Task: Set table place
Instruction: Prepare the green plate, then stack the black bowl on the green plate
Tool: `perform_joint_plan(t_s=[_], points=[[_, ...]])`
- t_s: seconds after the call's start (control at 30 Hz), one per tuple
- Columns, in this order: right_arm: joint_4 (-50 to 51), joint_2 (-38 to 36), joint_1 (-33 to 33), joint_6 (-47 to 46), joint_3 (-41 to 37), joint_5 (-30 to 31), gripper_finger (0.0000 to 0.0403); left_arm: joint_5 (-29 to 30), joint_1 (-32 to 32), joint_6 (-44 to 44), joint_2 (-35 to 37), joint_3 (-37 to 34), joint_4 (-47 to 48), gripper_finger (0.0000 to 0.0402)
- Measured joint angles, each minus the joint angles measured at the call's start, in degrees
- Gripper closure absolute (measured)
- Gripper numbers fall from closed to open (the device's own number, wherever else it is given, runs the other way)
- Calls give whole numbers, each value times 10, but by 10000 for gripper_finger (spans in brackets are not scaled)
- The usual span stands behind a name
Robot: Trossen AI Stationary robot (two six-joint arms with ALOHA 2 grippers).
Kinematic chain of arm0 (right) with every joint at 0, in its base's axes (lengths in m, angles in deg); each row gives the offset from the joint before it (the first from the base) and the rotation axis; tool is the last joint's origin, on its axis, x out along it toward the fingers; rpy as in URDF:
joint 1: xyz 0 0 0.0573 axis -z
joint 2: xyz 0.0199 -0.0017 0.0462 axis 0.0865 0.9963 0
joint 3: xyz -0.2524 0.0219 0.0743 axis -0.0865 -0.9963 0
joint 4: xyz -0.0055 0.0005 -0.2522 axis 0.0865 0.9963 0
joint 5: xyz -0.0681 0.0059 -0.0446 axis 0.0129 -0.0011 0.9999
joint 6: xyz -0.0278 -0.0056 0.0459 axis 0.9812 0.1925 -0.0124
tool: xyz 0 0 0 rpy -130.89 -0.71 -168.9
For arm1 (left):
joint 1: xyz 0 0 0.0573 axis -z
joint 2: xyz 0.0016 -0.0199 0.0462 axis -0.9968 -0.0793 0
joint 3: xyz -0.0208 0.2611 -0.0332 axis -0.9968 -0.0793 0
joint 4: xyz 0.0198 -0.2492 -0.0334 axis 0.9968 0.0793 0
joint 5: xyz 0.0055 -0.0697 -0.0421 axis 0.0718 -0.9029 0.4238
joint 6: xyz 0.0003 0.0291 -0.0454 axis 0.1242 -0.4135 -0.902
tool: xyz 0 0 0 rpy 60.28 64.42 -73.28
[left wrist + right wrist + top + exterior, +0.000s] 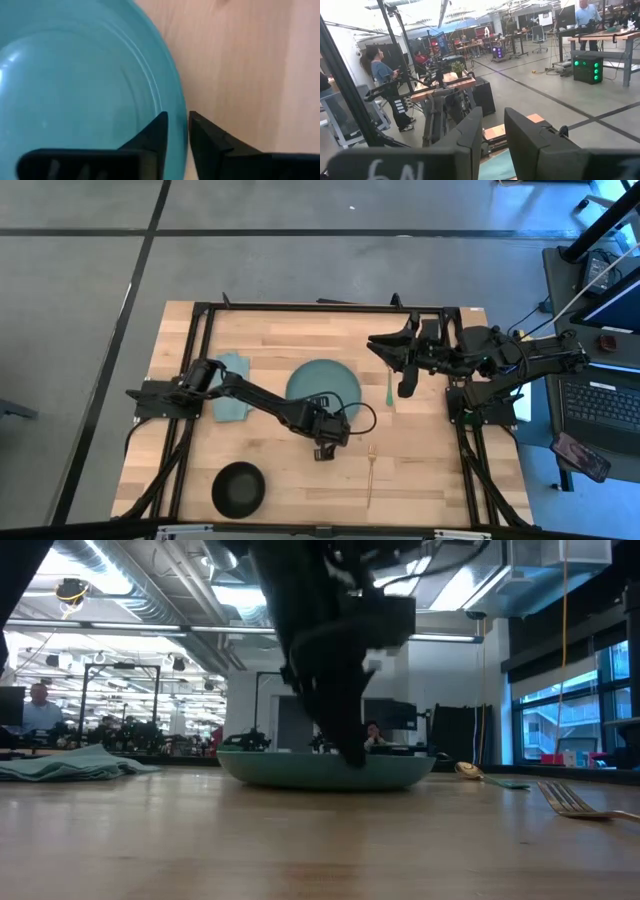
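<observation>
Fingers point(155, 132) of the left gripper point(177, 131) straddle the teal plate point(75, 85) rim, narrowly parted, one inside, one outside; whether they pinch is unclear. Stiff, glossy and likely slippery, the plate suits a rim grip. It sits mid-table point(290, 485). Beyond the spoon point(389, 388), the right gripper point(492, 135) waits, slightly open, empty.

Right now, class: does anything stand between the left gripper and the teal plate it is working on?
Nothing visible does. The left gripper is already at the plate, one finger over its rim and the other over bare table.
</observation>
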Motion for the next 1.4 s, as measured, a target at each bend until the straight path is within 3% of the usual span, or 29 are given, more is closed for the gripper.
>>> perform_joint_plan(t_s=[0.23, 0.6, 0.67, 0.77, 0.97, 1.13, 1.27, 1.4], points=[[19, 0, 0, -16, 0, 0, 318, 4, -15, 12, 0, 104, 128, 270], [107, 0, 0, -73, 0, -1, 318, -16, -16, -39, 1, 325, 513, 273], [107, 0, 0, -70, 0, -1, 318, -29, -5, -42, 9, 333, 508, 274], [109, -2, 4, -51, 0, -1, 318, -79, 15, -64, 41, 333, 513, 271], [118, -17, 22, -42, 0, -1, 318, -82, 44, -220, 100, 294, 509, 273], [134, -44, 27, -25, 0, 0, 318, -89, 84, -324, 167, 196, 508, 277], [148, -64, 26, -26, 0, -2, 318, -140, 127, -390, 214, 91, 508, 278], [161, -74, 26, -26, 0, -2, 318, -177, 193, -365, 225, 11, 501, 278]])
